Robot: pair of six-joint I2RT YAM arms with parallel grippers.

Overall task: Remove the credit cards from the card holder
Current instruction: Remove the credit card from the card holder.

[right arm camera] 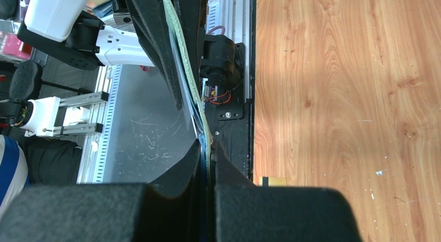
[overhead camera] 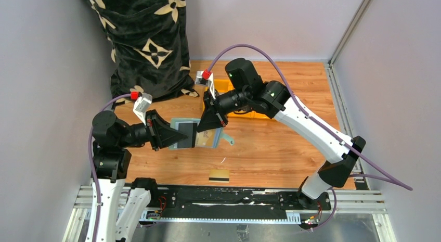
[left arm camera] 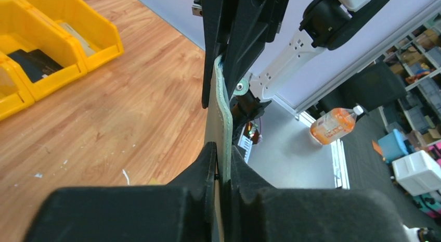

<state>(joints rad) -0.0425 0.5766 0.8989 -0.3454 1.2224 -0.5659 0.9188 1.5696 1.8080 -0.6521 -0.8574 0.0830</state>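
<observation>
Top external view: the small sage-green folding card holder [overhead camera: 200, 134] is held off the wooden table [overhead camera: 291, 153], above its middle, spread open between the two arms. The left gripper [overhead camera: 188, 136] is brought in from 9 o'clock and is clamped on the holder's left flap. The right gripper [overhead camera: 209, 128] is brought in from 1 o'clock and is clamped on the upper right part. In each wrist view the holder is seen edge-on, pinched between closed fingers [left arm camera: 206, 168] and [right arm camera: 190, 164], with the other arm's jaws gripping its far end. This opposed hold is judged to keep the pockets exposed, one side anchored while the other is pulled. Whether the right fingers also pinch a card cannot be told. The pale blue-grey inside is turned upward, a thin green edge is shown in the wrist views, and a small strap [overhead camera: 229, 140] hangs at 4 o'clock. An orange-tan card [overhead camera: 206, 140] is seen against the lining, judged to be seated in a pocket. A yellow-gold card [overhead camera: 219, 175] with a black stripe lies flat on the table at 5 o'clock from the holder, well apart and already out. A yellow three-part plastic bin [left arm camera: 104, 47] stands at 1 o'clock, largely hidden behind the right arm.
</observation>
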